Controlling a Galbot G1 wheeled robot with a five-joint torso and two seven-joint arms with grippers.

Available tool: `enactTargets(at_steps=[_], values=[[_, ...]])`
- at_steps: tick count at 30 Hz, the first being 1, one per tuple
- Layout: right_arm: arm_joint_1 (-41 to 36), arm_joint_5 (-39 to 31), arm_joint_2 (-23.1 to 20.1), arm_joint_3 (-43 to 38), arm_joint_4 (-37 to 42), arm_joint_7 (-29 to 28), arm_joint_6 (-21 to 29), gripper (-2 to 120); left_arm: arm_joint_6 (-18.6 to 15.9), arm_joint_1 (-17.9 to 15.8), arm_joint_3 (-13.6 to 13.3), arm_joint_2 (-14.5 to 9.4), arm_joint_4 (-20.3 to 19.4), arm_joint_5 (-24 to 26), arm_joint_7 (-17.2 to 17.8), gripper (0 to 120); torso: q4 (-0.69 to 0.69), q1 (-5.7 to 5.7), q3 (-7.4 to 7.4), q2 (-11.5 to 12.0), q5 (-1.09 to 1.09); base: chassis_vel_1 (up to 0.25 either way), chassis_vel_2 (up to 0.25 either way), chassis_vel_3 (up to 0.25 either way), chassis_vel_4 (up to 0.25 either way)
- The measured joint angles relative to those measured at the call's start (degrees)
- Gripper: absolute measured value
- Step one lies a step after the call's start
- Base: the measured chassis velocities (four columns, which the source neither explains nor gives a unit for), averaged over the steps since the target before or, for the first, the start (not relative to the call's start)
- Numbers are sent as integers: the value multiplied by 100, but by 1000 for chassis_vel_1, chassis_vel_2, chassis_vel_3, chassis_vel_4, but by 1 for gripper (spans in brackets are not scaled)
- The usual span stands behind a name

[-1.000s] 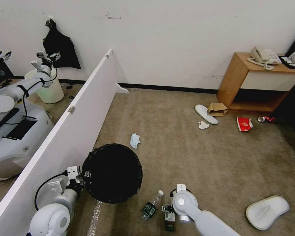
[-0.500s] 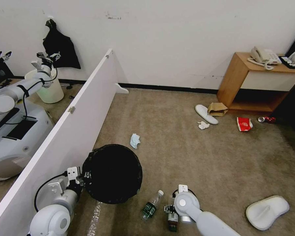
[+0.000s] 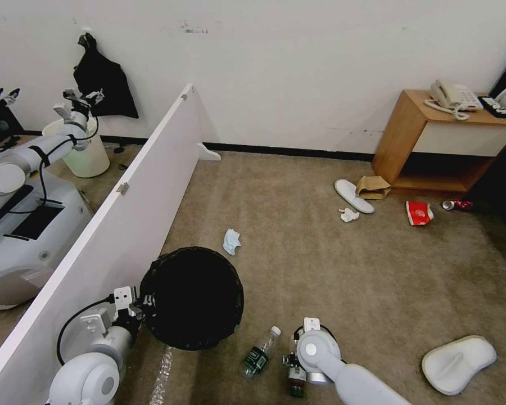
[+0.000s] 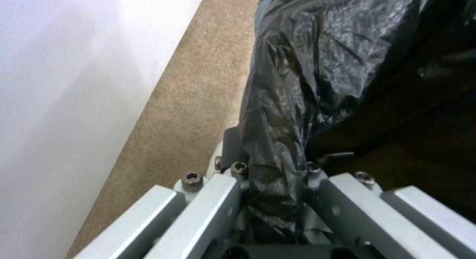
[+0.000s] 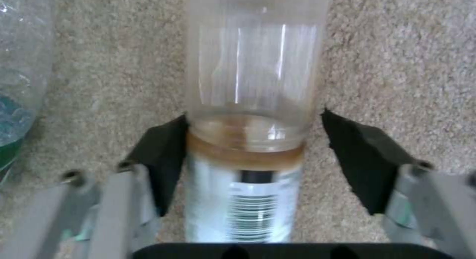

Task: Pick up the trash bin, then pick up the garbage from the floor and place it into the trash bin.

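The trash bin (image 3: 192, 298), lined with a crinkled black bag (image 4: 307, 76), stands by the white partition. My left gripper (image 3: 139, 304) (image 4: 275, 177) is shut on its bag-covered rim. My right gripper (image 3: 294, 368) (image 5: 248, 140) is low over the carpet and open. Its black pads (image 5: 161, 154) straddle a clear bottle (image 5: 253, 84) (image 3: 294, 382) lying on the floor. A green-labelled bottle (image 3: 257, 354) (image 5: 15, 84) lies just beside it. Other garbage lies farther off: a light-blue tissue (image 3: 231, 241), a white tissue (image 3: 348, 214), a slipper (image 3: 353, 195), a brown paper bag (image 3: 372, 186), a red cup (image 3: 419, 213) and a red can (image 3: 458, 205).
A long white partition board (image 3: 118, 208) runs along my left. Behind it stand another robot (image 3: 22, 225) and a pale bin (image 3: 87, 152). A wooden nightstand (image 3: 427, 140) with a phone stands at the back right. A second white slipper (image 3: 458, 363) lies at the near right.
My right wrist has shifted slightly over the bottle on the floor. The bin and my left gripper have stayed in place.
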State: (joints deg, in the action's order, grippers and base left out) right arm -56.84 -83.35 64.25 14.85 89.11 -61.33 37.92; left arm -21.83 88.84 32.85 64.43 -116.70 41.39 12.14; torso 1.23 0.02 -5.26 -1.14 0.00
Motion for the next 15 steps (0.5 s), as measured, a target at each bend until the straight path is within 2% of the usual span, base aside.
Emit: enactTargets(at_steps=[1,3,4,6,15], values=[[0,0,0,0,0,0,0,64,0,0,0,0,0,0,0,2,0,0,0,0,0,0,0,0,0],[-1,22,8,1,-3,11,0,54,0,4,-4,-1,-1,-8,-6,2,0,0,0,0,0,0,0,0,0],[-1,22,8,1,-3,11,0,54,0,4,-4,-1,-1,-8,-6,2,0,0,0,0,0,0,0,0,0],[0,34,5,4,0,25,-1,43,0,6,-7,-1,-2,-16,-7,2,0,0,0,0,0,0,0,0,0],[-7,38,-16,27,30,29,-9,26,2,-2,-31,3,1,-30,-13,2,0,0,1,-1,-1,0,0,0,0]])
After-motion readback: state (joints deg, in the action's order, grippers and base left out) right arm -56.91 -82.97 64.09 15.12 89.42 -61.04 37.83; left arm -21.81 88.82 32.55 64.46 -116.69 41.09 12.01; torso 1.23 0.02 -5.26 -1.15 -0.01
